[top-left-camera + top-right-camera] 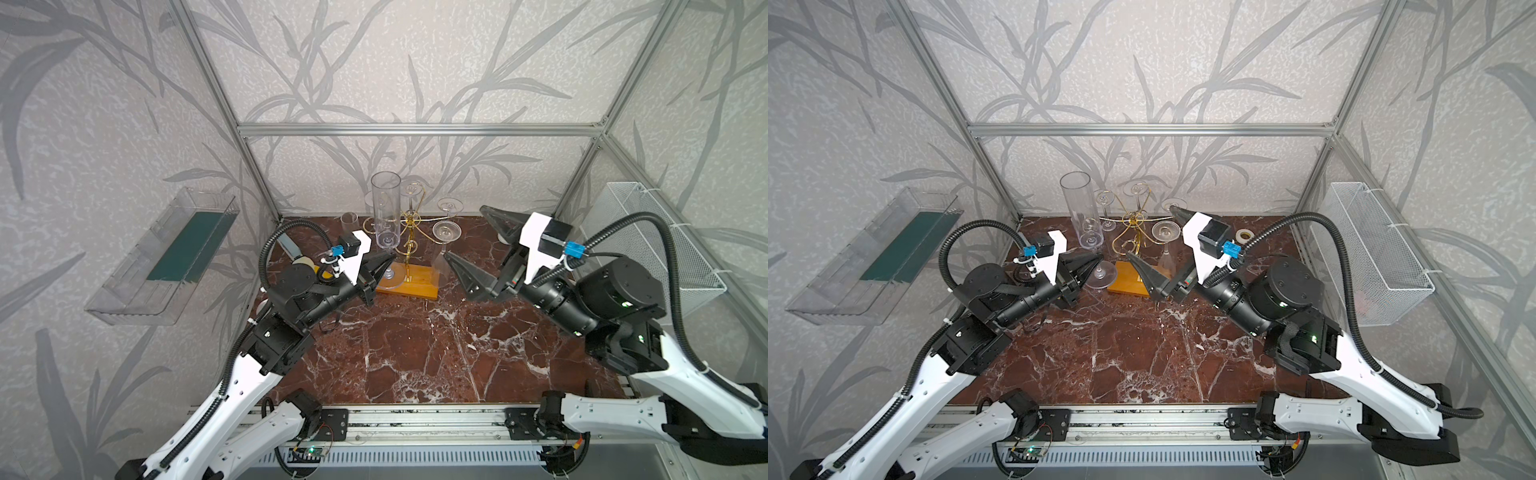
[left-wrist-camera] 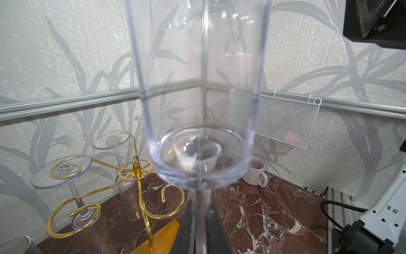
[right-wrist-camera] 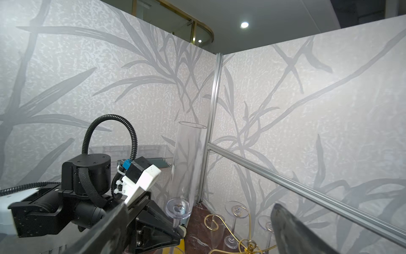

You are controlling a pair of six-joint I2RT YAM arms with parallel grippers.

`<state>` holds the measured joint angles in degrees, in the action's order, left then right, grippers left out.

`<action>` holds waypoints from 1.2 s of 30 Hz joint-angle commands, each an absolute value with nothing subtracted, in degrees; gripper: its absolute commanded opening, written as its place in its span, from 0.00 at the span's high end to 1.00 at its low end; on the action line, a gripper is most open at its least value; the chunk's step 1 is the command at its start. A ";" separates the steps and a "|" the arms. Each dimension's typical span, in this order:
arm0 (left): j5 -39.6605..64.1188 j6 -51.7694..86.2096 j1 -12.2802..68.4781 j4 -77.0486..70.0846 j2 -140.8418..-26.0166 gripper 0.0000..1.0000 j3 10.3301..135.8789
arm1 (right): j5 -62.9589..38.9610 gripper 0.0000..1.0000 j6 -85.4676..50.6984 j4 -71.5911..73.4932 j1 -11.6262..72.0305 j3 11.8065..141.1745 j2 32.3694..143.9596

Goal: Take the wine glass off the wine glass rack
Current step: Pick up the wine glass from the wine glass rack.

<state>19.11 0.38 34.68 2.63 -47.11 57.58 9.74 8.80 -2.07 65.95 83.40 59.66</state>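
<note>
left gripper (image 1: 390, 261) pinches wine glass (image 1: 385, 208) stem: axis upright, bowl above fingers (image 1: 376, 270), wine glass rack (image 1: 409, 232) just past tips. right gripper (image 1: 464, 232) spread, empty.

1. Tall clear wine glass (image 2: 202, 110): transparent, smooth, glossy.
2. Gold wire wine glass rack (image 2: 134, 173): polished metal, shiny; its rectangular orange-yellow base (image 1: 419, 286): wood, smooth.
3. Red-brown white-veined tabletop (image 1: 415, 353): marble look, glossy.
4. White mesh wall basket (image 1: 640, 249): fine metal mesh, matt.
5. Silver frame bars (image 1: 415, 129): aluminium look, satin sheen.
</note>
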 commanded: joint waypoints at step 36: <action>8.27 -14.95 48.21 5.49 -51.39 1.00 59.17 | -1.54 0.51 -3.96 3.80 59.11 86.68 68.95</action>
